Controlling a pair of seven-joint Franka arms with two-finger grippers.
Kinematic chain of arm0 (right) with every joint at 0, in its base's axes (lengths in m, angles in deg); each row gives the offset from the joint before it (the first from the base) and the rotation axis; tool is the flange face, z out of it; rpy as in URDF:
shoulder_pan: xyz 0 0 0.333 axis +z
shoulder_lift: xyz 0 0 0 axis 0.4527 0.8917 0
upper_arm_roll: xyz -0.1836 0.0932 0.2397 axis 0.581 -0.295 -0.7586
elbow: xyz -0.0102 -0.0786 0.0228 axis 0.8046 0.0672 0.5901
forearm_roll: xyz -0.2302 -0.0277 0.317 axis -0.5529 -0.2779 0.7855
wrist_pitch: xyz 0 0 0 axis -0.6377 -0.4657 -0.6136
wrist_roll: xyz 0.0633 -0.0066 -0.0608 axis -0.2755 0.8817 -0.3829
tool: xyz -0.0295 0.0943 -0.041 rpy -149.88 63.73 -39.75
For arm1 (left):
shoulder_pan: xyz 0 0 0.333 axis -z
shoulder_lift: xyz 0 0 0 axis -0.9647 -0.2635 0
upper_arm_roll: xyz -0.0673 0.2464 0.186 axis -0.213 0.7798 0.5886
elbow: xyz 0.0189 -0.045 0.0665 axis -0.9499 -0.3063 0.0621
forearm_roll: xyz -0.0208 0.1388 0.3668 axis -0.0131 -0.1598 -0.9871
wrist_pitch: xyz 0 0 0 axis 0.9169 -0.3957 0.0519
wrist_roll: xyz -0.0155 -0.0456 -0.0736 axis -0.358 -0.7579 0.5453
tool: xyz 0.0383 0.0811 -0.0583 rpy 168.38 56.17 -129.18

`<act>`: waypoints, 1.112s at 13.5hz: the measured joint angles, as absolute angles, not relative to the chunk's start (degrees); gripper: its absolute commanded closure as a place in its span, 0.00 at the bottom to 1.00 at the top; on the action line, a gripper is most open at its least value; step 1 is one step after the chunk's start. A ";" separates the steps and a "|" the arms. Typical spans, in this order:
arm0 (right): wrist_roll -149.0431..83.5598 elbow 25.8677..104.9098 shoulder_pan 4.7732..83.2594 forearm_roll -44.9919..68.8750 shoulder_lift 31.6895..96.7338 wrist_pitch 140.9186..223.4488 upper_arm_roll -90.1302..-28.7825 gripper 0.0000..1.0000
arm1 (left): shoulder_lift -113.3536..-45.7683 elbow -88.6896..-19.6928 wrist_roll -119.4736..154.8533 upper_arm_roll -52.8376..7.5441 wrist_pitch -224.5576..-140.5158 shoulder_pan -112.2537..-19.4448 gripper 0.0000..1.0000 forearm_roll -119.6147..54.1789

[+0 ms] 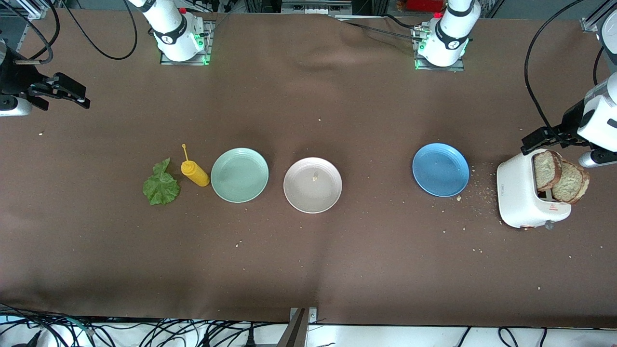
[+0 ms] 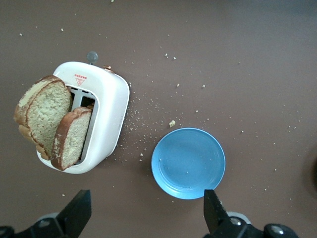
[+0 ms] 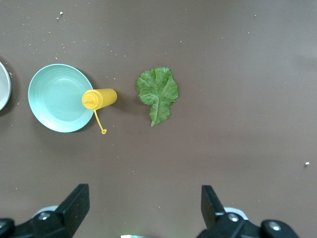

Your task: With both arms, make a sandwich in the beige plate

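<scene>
Robotics lab bench: two arm bases (image 1: pixel 181 36) bolted to a brown-covered table (image 1: pixel 308 270), aluminium framing (image 1: pixel 21 7) at its corner, loose cables (image 1: pixel 144 335) along its edge, kitchen props laid out.

Long table draped in brown cloth (image 1: pixel 308 270), creased and rippled near its middle, dusted with pale crumbs (image 1: pixel 475 200) thickest toward the left arm's end. Tangled black cables (image 1: pixel 144 332) on a white floor along the table's edge nearest the front camera. Metal framing (image 1: pixel 19 9) and dark equipment along the edge where the bases stand. Even overhead light, soft shadows, two green indicator glows (image 1: pixel 206 60) on the arm bases.
</scene>
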State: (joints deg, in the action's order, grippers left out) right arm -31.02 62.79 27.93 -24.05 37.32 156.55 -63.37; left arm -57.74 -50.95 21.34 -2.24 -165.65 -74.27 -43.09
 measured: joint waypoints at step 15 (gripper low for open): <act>-31.02 62.77 27.95 -24.05 37.32 156.54 -63.40 0.00 | -58.39 -50.98 21.34 -2.37 -165.64 -74.27 0.00 -43.09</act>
